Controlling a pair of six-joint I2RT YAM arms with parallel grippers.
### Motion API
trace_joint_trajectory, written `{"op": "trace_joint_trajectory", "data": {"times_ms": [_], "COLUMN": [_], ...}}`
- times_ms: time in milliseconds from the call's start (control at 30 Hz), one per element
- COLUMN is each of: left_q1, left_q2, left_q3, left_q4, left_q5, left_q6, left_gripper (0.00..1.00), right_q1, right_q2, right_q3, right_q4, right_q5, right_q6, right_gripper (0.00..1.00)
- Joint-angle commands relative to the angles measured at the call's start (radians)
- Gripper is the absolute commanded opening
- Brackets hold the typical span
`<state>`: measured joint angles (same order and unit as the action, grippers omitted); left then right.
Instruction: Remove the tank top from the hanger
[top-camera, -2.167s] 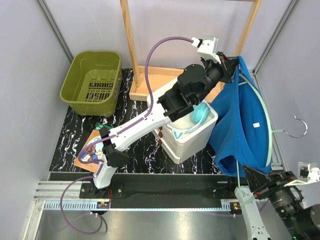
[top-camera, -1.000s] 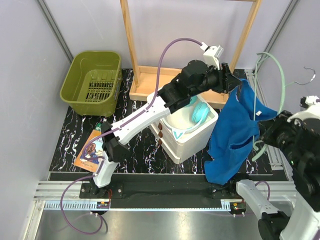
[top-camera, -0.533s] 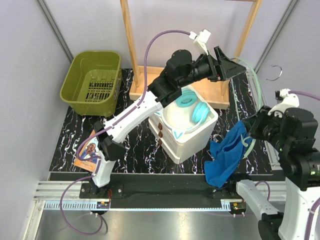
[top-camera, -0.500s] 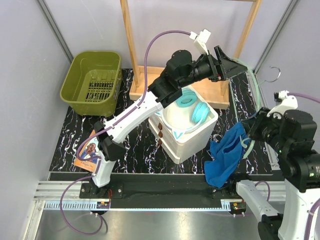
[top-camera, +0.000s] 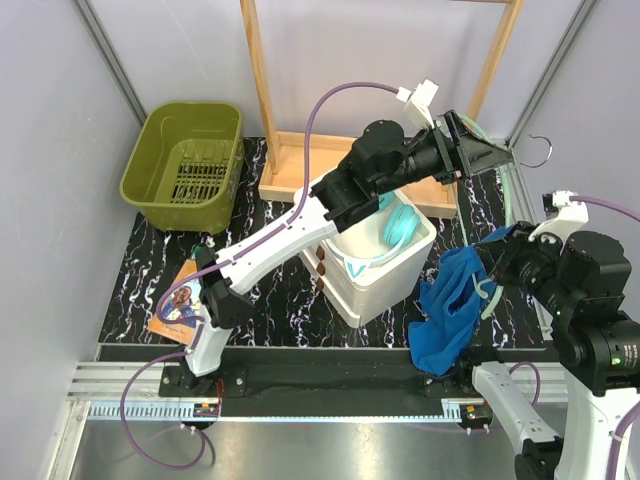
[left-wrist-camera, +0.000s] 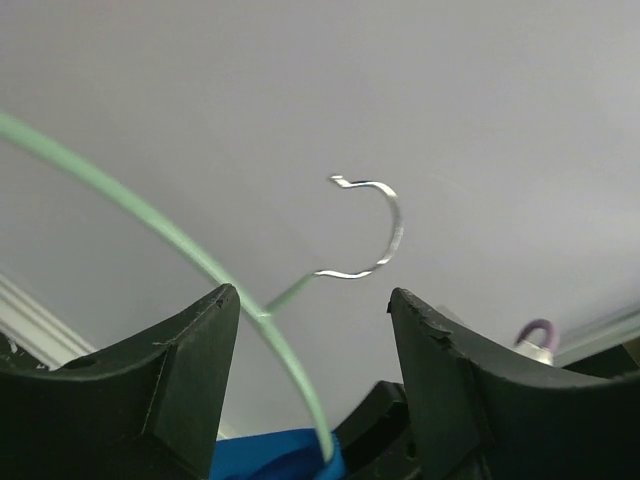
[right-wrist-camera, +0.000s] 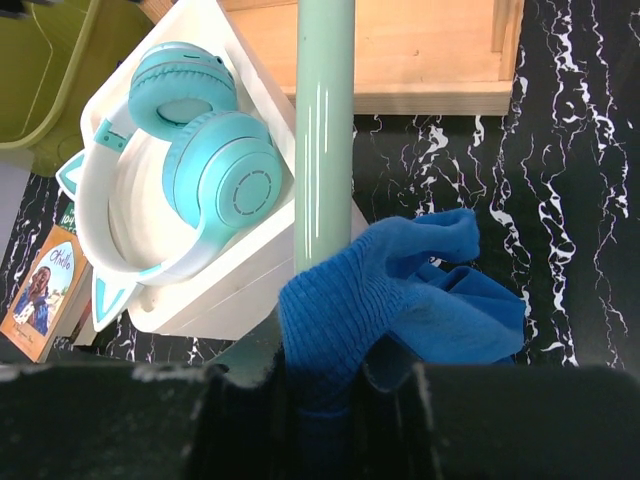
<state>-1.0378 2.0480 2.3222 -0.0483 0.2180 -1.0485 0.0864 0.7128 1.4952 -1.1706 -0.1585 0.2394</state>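
The blue tank top (top-camera: 447, 310) hangs in a crumpled bunch at the near right. Its length runs from the right gripper (right-wrist-camera: 335, 390) down to the black marbled table (right-wrist-camera: 560, 150). That gripper is clenched on the lower end of the mint hanger (right-wrist-camera: 325, 130). Its wrist camera shows cloth wadded round the rod at the jaws. The hanger's bow rises toward the far side, its wire hook (left-wrist-camera: 397, 228) turned to the right wall. The left gripper (left-wrist-camera: 312, 295) stands released. Only its own camera shows the rod passing free between the fingers. Headphones (right-wrist-camera: 215, 170) lie in a white box (right-wrist-camera: 230, 290) nearby.
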Motion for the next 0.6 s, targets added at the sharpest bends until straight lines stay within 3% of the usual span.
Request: {"op": "trace_joint_trajectory", "data": {"times_ms": [0,267,367,567], "left_q1": [-0.021,-0.028,-0.028,-0.027], "left_q2": [-0.049,0.040,0.072,0.084], "left_q3": [-0.004,0.049,0.095,0.086], "left_q4": [-0.018,-0.055,-0.055,-0.035], "left_q5": [-0.086,-0.106,-0.103,-0.103], "left_q6": [0.002,-0.073,-0.077,-0.076], "left_gripper": [0.65,0.68,0.60,0.34], "right_q1": [0.003,0.003,0.003,0.003], "right_q2": [-0.022,-0.047,-0.072,-0.121], "right_q3": [0.019,-0.006,-0.032,-0.076], "right_q4": [0.104,0.103,0.100,0.100], "right_q5": [0.011,-0.038,-0.044,-0.050], "right_q6": [-0.025,-0.019,-0.006,0.008], "right_gripper": [0.00,0.00,0.00,0.00]}}
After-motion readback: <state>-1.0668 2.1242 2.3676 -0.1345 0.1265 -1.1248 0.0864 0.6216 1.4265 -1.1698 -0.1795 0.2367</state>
